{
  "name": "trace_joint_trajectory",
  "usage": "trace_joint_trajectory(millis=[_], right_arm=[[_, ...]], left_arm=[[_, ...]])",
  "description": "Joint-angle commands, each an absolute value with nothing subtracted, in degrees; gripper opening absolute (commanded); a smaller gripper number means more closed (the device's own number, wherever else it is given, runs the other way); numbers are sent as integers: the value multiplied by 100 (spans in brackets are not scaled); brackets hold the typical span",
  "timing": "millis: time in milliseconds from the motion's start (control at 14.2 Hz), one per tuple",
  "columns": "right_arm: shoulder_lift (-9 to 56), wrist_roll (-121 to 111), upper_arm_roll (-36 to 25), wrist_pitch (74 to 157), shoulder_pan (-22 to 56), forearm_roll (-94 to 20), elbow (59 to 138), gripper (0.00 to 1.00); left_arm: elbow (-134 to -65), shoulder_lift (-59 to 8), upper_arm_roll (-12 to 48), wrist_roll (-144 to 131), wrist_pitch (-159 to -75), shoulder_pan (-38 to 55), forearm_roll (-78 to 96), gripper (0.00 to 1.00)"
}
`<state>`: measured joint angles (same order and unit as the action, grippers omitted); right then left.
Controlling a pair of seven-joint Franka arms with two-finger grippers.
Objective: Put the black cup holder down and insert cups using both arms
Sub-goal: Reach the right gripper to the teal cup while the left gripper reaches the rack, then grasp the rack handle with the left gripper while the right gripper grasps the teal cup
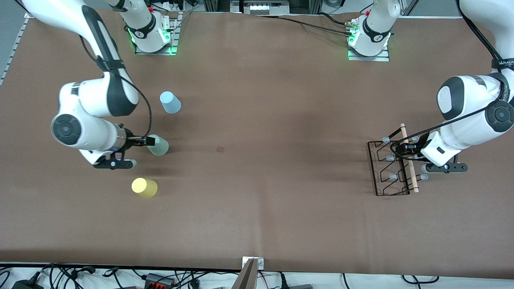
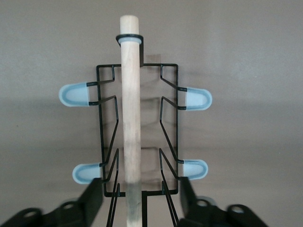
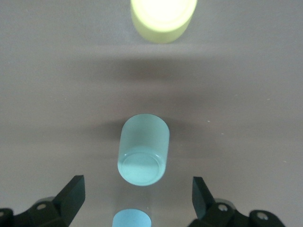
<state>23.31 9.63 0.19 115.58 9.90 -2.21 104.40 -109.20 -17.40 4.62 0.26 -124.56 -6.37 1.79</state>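
Lowest on the brown table [image 1: 257, 224] sits the yellow cup [image 1: 144, 187], smooth tapered plastic, upside down, past the right gripper's tips. The right gripper [image 3: 137, 191] is spread wide well above the mint green cup [image 3: 143, 150], which stands beyond its fingertips untouched; the light blue cup [image 1: 170, 102] stands apart. At the left arm's end, the left gripper [image 2: 137, 196] straddles the black cup holder [image 1: 391, 168], thin wire, round wooden rod [image 2: 131, 123] between its jaws, fingers [image 2: 92, 196] apart and clear of it.

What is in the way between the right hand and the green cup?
Nothing visible. The right hand is open well above the mint green cup, with only bare table around it.
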Motion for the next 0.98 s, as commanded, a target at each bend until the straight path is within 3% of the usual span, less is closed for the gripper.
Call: trace_joint_trajectory(millis=[0, 281, 562, 913], right_arm=[[2285, 1090, -9, 12049, 1028, -272, 10915, 100], [2496, 1116, -9, 12094, 1011, -308, 10916, 100], [2601, 1195, -9, 12102, 993, -404, 10907, 100], [2707, 1230, -18, 12111, 949, -668, 10907, 100]], left_arm=[[-11153, -1521, 475, 79, -12551, -685, 185, 46], [-11153, -1529, 475, 88, -12577, -712, 185, 4], [-10725, -1477, 736, -35, -11553, -633, 237, 1], [-9117, -1660, 1889, -1138, -10091, -345, 193, 1]])
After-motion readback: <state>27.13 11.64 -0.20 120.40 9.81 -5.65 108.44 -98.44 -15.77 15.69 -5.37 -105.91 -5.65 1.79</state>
